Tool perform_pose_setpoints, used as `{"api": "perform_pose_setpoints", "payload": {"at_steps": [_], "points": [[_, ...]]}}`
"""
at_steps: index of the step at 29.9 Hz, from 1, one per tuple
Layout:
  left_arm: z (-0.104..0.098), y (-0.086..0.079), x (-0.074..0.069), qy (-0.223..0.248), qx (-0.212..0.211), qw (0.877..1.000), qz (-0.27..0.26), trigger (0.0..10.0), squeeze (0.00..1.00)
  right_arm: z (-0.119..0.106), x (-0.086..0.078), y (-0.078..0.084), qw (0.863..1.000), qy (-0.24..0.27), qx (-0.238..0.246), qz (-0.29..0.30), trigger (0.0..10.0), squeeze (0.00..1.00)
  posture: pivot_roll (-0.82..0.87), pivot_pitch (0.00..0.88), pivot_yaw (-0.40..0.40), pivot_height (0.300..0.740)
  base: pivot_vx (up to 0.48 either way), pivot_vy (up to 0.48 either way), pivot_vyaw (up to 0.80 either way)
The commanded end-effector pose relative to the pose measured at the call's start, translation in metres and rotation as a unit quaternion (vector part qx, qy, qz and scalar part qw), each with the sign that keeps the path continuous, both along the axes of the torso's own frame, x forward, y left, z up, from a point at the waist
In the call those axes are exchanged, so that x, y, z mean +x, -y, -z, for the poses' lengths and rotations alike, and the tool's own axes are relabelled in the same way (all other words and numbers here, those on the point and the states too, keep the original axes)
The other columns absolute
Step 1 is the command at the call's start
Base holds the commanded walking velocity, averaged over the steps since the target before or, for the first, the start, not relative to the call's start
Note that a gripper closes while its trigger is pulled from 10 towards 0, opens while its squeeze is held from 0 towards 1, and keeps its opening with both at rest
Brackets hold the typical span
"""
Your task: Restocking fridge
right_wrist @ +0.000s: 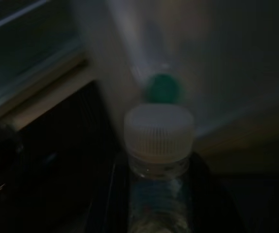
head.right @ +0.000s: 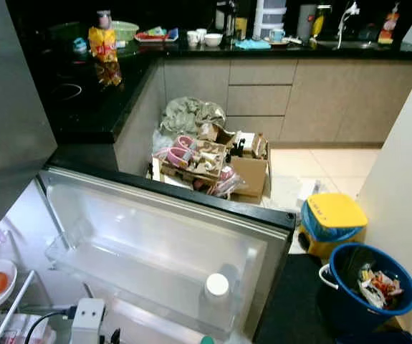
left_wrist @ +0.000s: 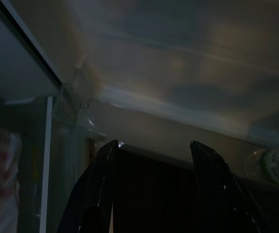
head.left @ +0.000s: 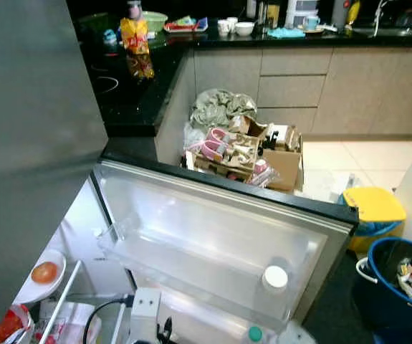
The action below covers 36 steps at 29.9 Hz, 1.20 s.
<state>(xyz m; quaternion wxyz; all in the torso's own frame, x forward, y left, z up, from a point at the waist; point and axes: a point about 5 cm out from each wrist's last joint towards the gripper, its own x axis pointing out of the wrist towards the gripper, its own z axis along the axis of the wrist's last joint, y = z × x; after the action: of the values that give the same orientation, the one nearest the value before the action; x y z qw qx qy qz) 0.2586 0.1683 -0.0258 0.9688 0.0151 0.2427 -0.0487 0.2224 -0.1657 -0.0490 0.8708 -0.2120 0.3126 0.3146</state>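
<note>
Currently a clear bottle (right_wrist: 159,160) with a white cap is being clamped between the right gripper's (right_wrist: 158,194) fingers, beside the fridge door (head.left: 213,229). Left gripper (left_wrist: 151,160) is being held spread apart, gripping nothing, low by the door shelf (head.left: 191,265). Another white-capped bottle (head.left: 275,278) is sitting in that shelf. A green cap (right_wrist: 161,88) is showing beyond the held bottle.

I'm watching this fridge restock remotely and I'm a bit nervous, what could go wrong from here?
1. The right gripper holds a white-capped bottle in dim light; a green-capped bottle stands just beyond and could be knocked.
2. The door shelf already holds a white-capped container; a poorly aimed placement could tip it.
3. The open left gripper hangs near the door and might bump it.
</note>
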Motion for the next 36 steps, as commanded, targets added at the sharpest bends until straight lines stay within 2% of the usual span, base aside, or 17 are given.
{"api": "perform_pose_setpoints", "payload": {"at_steps": [1,6,9,11,15,20,21,22,24,25,28,29,31,33,34,35,36], "points": [[0.003,-0.001,-0.005,-0.004,0.01,1.0,0.005,10.0,0.0,-0.003,0.001,-0.001,1.0,0.012,-0.002,-0.024,10.0,0.0,-0.05,0.102,-0.014,0.74,0.0,0.0,0.0],[0.004,-0.001,-0.006,-0.002,0.012,1.0,0.004,10.0,0.0,-0.006,0.004,-0.002,0.999,0.021,-0.006,-0.044,10.0,0.0,-0.05,0.104,-0.021,0.74,0.0,0.0,0.0],[0.004,-0.002,-0.009,0.001,0.014,1.0,0.005,10.0,0.0,-0.014,0.015,0.002,0.997,0.053,-0.019,-0.053,10.0,0.0,-0.04,0.104,-0.028,0.74,0.0,0.0,0.0],[0.005,-0.003,-0.01,0.002,0.016,1.0,0.005,10.0,0.0,-0.026,0.028,0.012,0.994,0.098,-0.038,-0.035,10.0,0.0,-0.03,0.104,-0.024,0.74,0.0,0.0,0.0],[0.004,-0.005,-0.01,0.001,0.019,1.0,0.006,10.0,0.0,-0.044,0.048,0.036,0.985,0.152,-0.075,0.017,10.0,0.0,-0.03,0.103,-0.019,0.74,0.0,0.0,0.0],[0.003,-0.004,-0.009,0.003,0.022,1.0,0.01,10.0,0.0,-0.049,0.053,0.051,0.98,0.163,-0.108,0.042,10.0,0.0,-0.03,0.104,-0.019,0.74,0.0,0.0,0.0],[0.003,-0.004,-0.009,0.005,0.022,1.0,0.011,10.0,0.0,-0.052,0.055,0.062,0.974,0.172,-0.137,0.063,10.0,0.0,-0.03,0.103,-0.019,0.74,0.0,0.0,0.0],[0.003,-0.004,-0.009,0.005,0.022,1.0,0.012,10.0,0.0,-0.053,0.055,0.064,0.972,0.174,-0.144,0.067,10.0,0.0,-0.03,0.103,-0.019,0.74,0.0,0.0,0.0],[0.003,-0.004,-0.008,0.006,0.023,1.0,0.013,10.0,0.0,-0.056,0.057,0.078,0.96,0.188,-0.175,0.115,10.0,0.0,-0.02,0.102,-0.017,0.74,0.0,0.0,0.0],[0.003,-0.004,-0.008,0.006,0.023,1.0,0.013,10.0,0.0,-0.056,0.057,0.078,0.96,0.188,-0.175,0.115,10.0,0.0,-0.02,0.102,-0.017,0.74,0.0,0.0,0.0],[0.003,-0.005,-0.009,0.006,0.024,1.0,0.014,10.0,0.0,-0.057,0.055,0.091,0.946,0.194,-0.196,0.17,10.0,0.0,-0.02,0.102,-0.014,0.74,0.0,0.0,0.0],[0.003,-0.005,-0.009,0.006,0.025,1.0,0.014,10.0,0.0,-0.056,0.055,0.092,0.945,0.194,-0.198,0.176,10.0,0.0,-0.02,0.102,-0.014,0.74,0.0,0.0,0.0],[0.003,-0.005,-0.01,0.005,0.026,1.0,0.015,10.0,0.0,-0.048,0.049,0.085,0.952,0.175,-0.176,0.18,10.0,0.0,-0.03,0.099,-0.016,0.74,0.0,0.0,0.0],[0.003,-0.006,-0.01,0.005,0.027,0.999,0.015,10.0,0.0,-0.04,0.043,0.075,0.962,0.151,-0.143,0.177,10.0,0.0,-0.03,0.097,-0.031,0.74,0.0,0.0,0.0],[0.003,-0.005,-0.01,0.007,0.031,0.999,0.013,10.0,0.0,-0.033,0.04,0.063,0.97,0.129,-0.109,0.176,10.0,0.0,-0.01,0.094,-0.07,0.74,0.0,0.0,0.0],[0.003,-0.005,-0.01,0.007,0.031,0.999,0.013,10.0,0.0,-0.033,0.04,0.063,0.97,0.129,-0.109,0.176,10.0,0.0,-0.01,0.094,-0.07,0.74,0.0,0.0,0.0],[0.002,-0.003,-0.01,0.011,0.036,0.999,0.012,10.0,0.0,-0.028,0.038,0.05,0.976,0.112,-0.081,0.169,10.0,0.0,0.01,0.095,-0.102,0.74,0.0,0.0,0.0]]}}
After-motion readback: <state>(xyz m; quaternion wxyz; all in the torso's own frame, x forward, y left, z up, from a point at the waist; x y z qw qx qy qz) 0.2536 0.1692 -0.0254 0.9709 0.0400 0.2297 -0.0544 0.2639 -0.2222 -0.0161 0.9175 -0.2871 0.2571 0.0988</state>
